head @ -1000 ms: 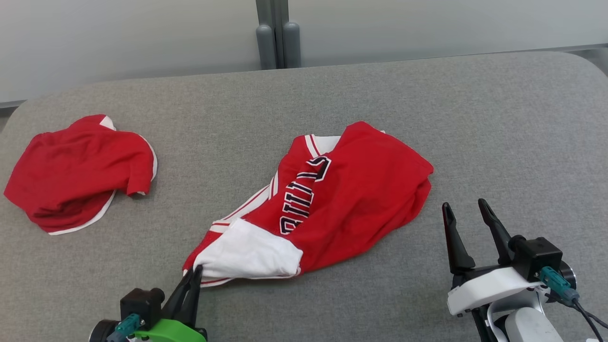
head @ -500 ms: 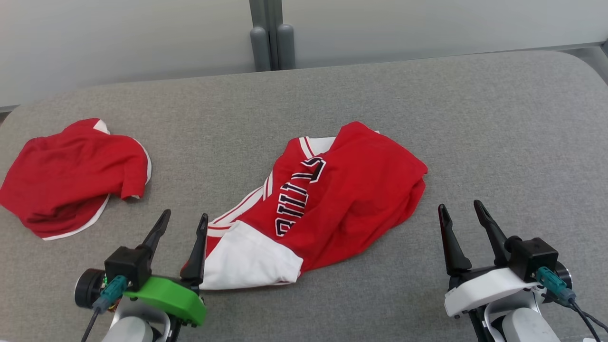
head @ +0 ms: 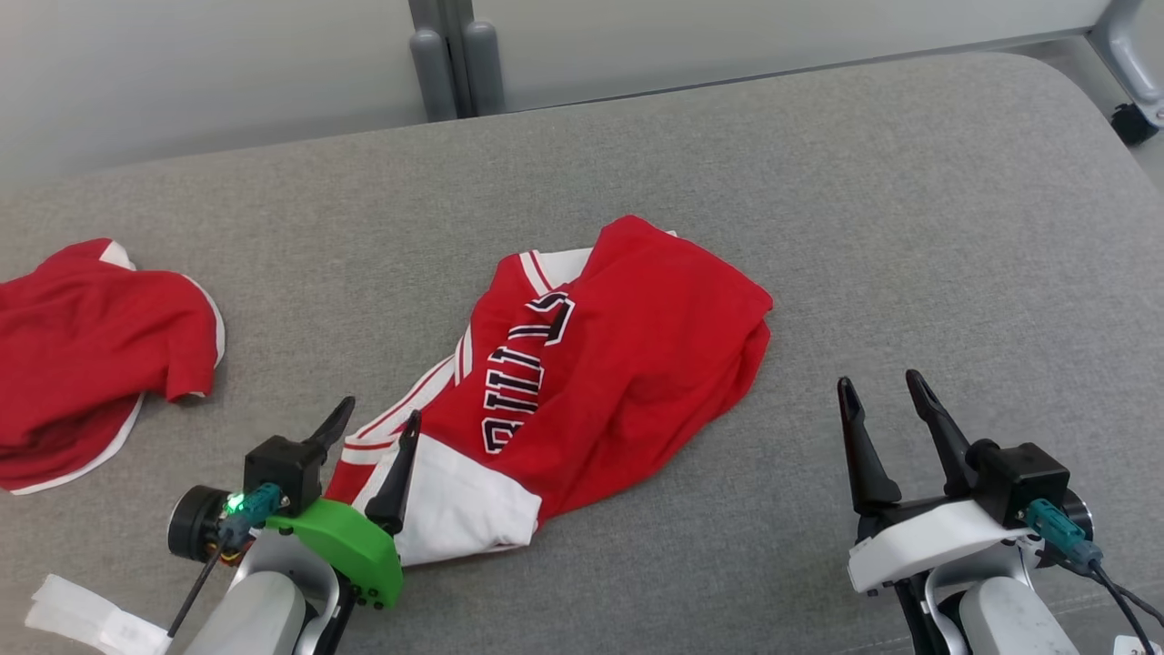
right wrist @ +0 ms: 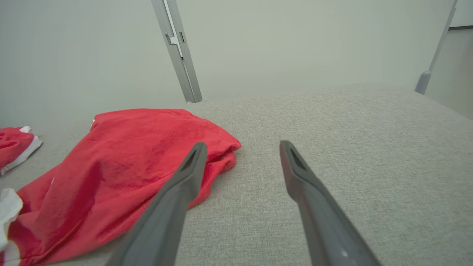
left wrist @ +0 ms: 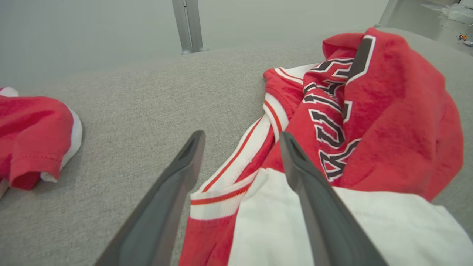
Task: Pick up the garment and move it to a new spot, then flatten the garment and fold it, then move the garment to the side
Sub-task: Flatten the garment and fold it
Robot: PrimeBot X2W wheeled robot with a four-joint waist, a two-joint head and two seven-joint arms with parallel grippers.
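Garment (head: 627,364): red jersey with white trim and dark, white-edged lettering. It lies crumpled on the desk (head: 909,227), on the robot's side of the post (head: 455,55) and a little to its right.
Garment lie: not flat. A broad red flap is folded over the lettering, and a white panel shows at the end farthest from the post.
Post: grey double upright at the desk's far edge, taken as the landmark.
Left pincer (head: 380,414): released, fingers spread, holding nothing. It sits nearer the robot than the post and slightly to its left, at the garment's white-panel end.
Left wrist view: the left pincer (left wrist: 242,136) straddles the striped hem of the garment (left wrist: 388,111). One finger runs above bare desk, the other above the white panel. Contact with the cloth cannot be told.
Left arm detail: green mount (head: 350,546) below the fingers, with a small green light beside it.
Right pincer (head: 879,382): released and empty, well right of the post on the robot's side. It is over bare desk, clear of the garment's right edge.
Right wrist view: the right pincer (right wrist: 242,145) points toward the far edge, right of the post (right wrist: 177,51). The garment (right wrist: 122,166) lies to its left.
Second red garment (head: 82,355): bunched, white-trimmed, far left of the post and well apart from the jersey.
White strip (head: 82,619): at the view's near left corner, far from the post.
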